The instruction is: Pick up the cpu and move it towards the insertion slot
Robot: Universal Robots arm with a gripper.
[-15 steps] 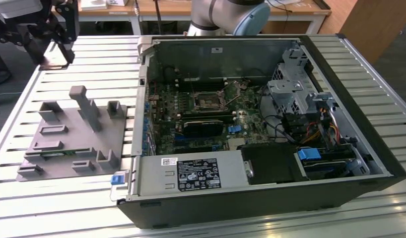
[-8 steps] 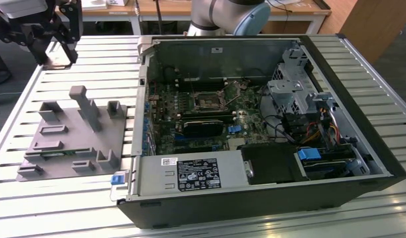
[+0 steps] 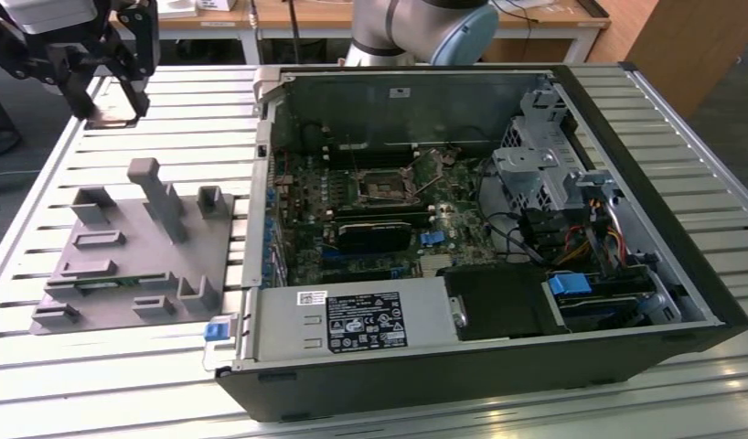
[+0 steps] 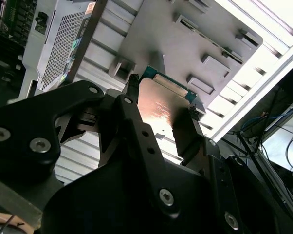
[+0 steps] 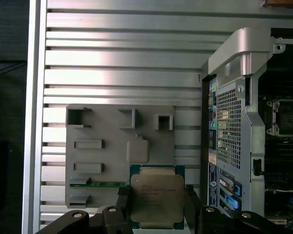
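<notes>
Firmly clamped, the black fingers (image 5: pixel 123 199) of the gripper (image 5: pixel 156 192) pinch the cpu (image 5: pixel 156 200) by two opposite sides and hide those edges. It hangs near the grey block (image 5: pixel 102 161). The insertion slot (image 3: pixel 384 186) lies well apart, half shadowed inside the uncovered computer case (image 3: pixel 667 183) on the slatted metal table (image 3: pixel 106 384).

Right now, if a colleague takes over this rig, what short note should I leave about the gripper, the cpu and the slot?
The gripper is shut on the cpu, with its fingers on two opposite edges.
The cpu is held in the air over the table, near the grey block and outside the computer case.
The insertion slot is inside the case.
Done: the pick-up.
Left: the cpu is not yet at the slot.
</notes>
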